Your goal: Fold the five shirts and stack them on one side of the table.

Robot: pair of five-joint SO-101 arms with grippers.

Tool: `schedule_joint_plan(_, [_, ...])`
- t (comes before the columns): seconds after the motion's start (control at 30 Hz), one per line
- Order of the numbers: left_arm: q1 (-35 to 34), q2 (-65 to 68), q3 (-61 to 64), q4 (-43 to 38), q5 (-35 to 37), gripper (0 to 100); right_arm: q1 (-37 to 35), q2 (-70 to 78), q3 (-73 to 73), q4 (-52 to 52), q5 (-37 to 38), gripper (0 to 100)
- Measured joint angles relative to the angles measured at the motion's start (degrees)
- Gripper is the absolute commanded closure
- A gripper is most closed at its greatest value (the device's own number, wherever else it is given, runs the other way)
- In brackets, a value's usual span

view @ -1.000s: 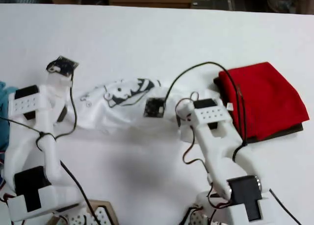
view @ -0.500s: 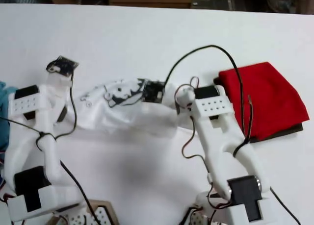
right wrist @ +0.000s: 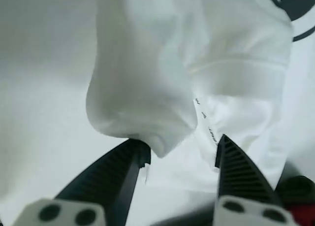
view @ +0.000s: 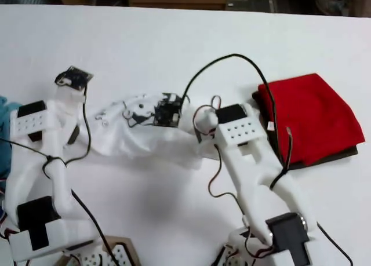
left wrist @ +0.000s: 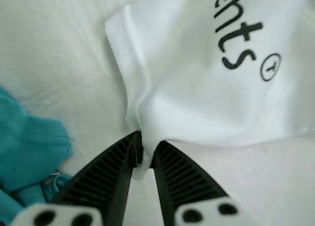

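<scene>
A white shirt [view: 145,141] with a black print lies bunched across the middle of the table. My left gripper [left wrist: 142,154] is shut on the shirt's edge [left wrist: 197,88], close to a teal shirt [left wrist: 29,147]. The left arm [view: 58,112] stands at the white shirt's left end. My right gripper [view: 168,112] hovers to the right of the print, open, with a hanging fold of the white shirt [right wrist: 142,88] between its fingers [right wrist: 123,172]. A folded red shirt [view: 313,115] lies on a dark one [view: 342,155] at the right.
The teal shirt [view: 4,112] pokes in at the table's left edge. Black cables [view: 232,60] arch over the right arm toward the red shirt. The white table [view: 174,40] stretches bare toward the far edge.
My right gripper has moved left and slightly away across the white shirt, and the shirt's right end has shifted left with it. The left arm has kept still.
</scene>
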Motion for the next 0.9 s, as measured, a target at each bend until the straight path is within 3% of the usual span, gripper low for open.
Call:
schedule_joint_plan(0.4, [0.0, 0.0, 0.0, 0.0, 0.0, 98, -5.4, -1.4, 5.6, 1.1, 0.0, 76.7])
schedule_joint_plan(0.9, [0.0, 0.0, 0.0, 0.0, 0.0, 98, -8.0, -13.9, 13.2, 6.1, -0.1, 76.8])
